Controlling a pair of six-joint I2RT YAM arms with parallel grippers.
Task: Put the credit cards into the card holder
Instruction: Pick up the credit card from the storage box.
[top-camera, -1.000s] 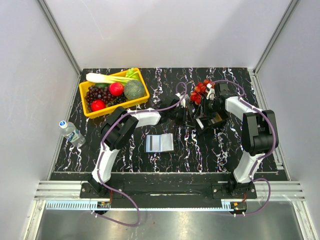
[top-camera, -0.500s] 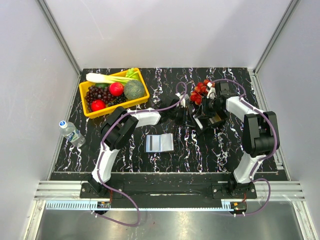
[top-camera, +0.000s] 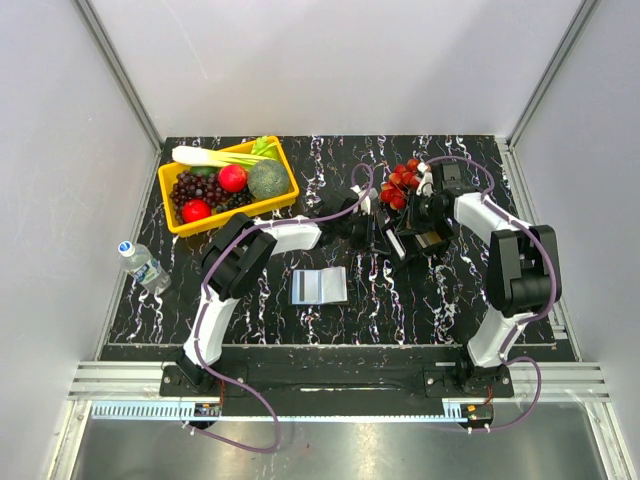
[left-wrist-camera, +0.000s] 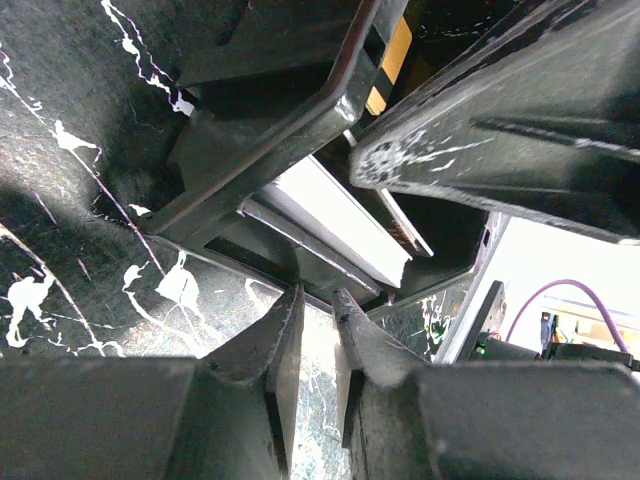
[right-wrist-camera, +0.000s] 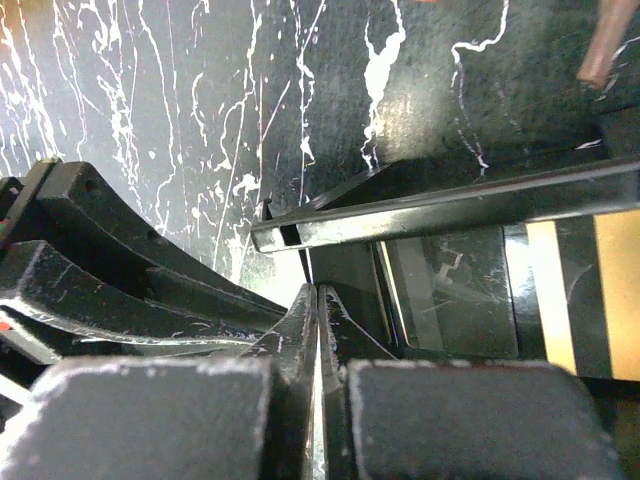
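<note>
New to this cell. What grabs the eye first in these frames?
The yellow basket of fruit and vegetables at the far left stands out against the black marbled table. Right of centre, both arms meet at the black tray, the left claw and right claw down at it, with a red fruit cluster just behind. The card holder lies open mid-table.

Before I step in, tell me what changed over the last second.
The right arm crept slightly toward the far side, and the black tray by the right fingers stayed in place. Nothing was visibly grabbed or let go. The left arm, the wallet, the yellow basket and the bottle stayed put.
</note>
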